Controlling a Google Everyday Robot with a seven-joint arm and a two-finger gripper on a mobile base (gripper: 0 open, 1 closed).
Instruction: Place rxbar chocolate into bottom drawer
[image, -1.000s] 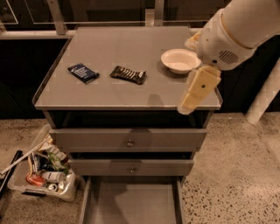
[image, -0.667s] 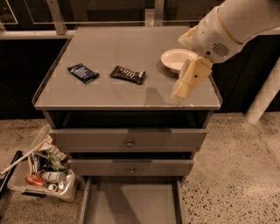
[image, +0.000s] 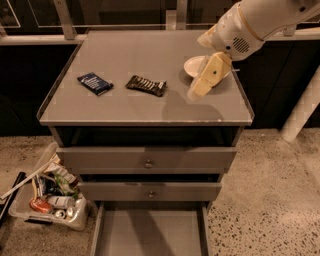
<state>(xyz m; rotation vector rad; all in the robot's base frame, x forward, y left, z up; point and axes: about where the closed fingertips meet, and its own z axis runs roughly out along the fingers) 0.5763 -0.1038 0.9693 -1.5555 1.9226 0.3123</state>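
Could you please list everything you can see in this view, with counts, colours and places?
rxbar chocolate: one, dark brown, lying flat mid cabinet top.
blue packet: one, dark blue, left of the bar.
bowl: one, white, right rear of the top, partly behind the pincer.
cabinet top: one, grey.
knobbed drawers: two, grey, stacked below the top.
bottom drawer: one, grey, pulled open at floor level.
bin: one, clear, on the floor at left, holding mixed items.
arm: one, white, upper right.
pincer: one, cream, over the top's right side, right of the bar.
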